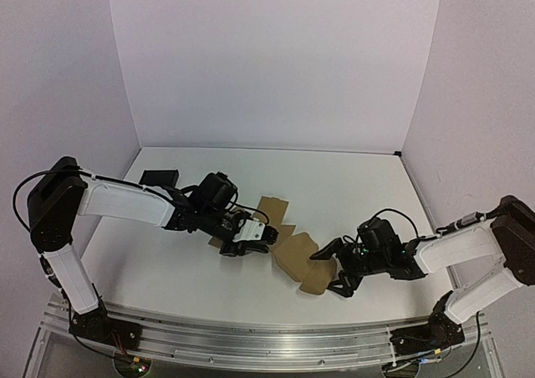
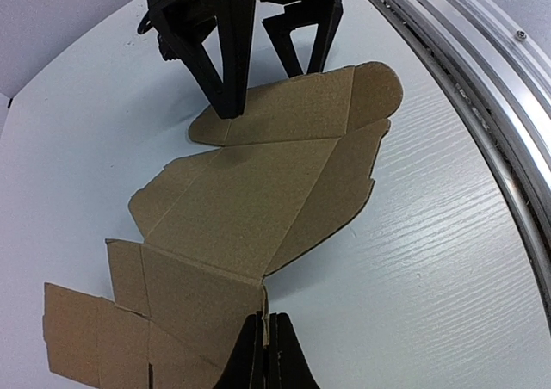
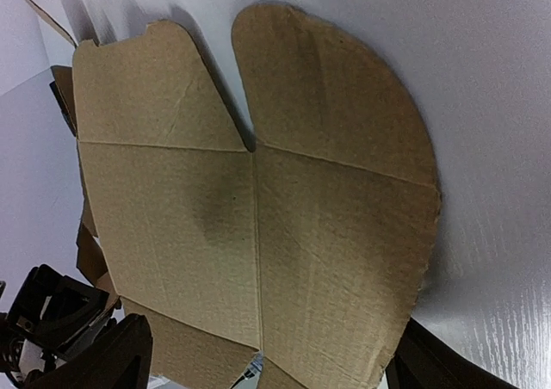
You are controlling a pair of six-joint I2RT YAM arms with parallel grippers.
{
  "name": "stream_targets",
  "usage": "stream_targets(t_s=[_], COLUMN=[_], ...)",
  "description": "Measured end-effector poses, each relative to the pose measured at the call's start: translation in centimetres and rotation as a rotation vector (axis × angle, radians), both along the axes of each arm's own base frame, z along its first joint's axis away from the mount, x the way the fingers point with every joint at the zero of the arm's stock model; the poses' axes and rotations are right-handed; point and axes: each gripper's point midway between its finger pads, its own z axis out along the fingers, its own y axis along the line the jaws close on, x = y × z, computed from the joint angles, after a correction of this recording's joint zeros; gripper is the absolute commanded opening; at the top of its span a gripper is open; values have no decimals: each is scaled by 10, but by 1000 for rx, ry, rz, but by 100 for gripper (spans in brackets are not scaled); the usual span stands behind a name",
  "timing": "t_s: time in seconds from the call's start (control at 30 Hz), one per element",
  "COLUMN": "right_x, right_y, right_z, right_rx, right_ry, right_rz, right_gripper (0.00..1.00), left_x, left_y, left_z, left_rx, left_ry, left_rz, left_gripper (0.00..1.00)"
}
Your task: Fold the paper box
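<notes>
The paper box [image 1: 294, 252] is a flat brown die-cut sheet with rounded flaps, lying in the middle of the table. My left gripper [image 1: 267, 242] is shut on the sheet's left part. In the left wrist view its fingertips [image 2: 267, 355] pinch a raised cardboard edge of the paper box [image 2: 258, 191]. My right gripper [image 1: 328, 269] stands open over the sheet's right rounded flap, one finger on each side. In the right wrist view the paper box [image 3: 258, 208] fills the frame. The wide-apart right fingers [image 3: 103, 363] show at the bottom corners, touching nothing that I can see.
A small black block [image 1: 159, 177] lies at the back left of the white table [image 1: 351, 186], behind the left arm. An aluminium rail [image 1: 251, 336] runs along the near edge. White walls close in the back and both sides.
</notes>
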Motion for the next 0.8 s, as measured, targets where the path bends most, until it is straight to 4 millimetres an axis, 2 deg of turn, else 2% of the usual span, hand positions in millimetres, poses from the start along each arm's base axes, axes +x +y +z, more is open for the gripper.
stream_targets(t_s=[0.07, 0.2, 0.3, 0.47, 0.57, 0.6, 0.73, 0.8], right_x=[1, 0, 2, 5, 6, 6, 10, 14], right_y=[2, 2, 3, 2, 2, 1, 5, 9], right_z=[0, -5, -4, 4, 10, 11, 17, 26], right_rx=[25, 41, 46, 64, 70, 66, 39, 19], right_ry=[0, 17, 12, -7, -26, -28, -39, -47], right_rz=[-13, -28, -34, -52, -54, -52, -29, -14], right_gripper=[78, 40, 20, 1, 0, 0, 0, 0], left_x=[0, -1, -3, -6, -6, -5, -10, -17], left_y=[-1, 0, 2, 4, 5, 5, 13, 18], left_z=[2, 1, -1, -3, -4, -4, -10, -11], left_rx=[-1, 7, 14, 25, 28, 31, 63, 83], left_ry=[4, 19, 30, 45, 48, 50, 87, 141], left_rz=[2, 2, 0, -5, -3, -1, -5, -22], left_gripper=[0, 0, 0, 0, 1, 9, 59, 75])
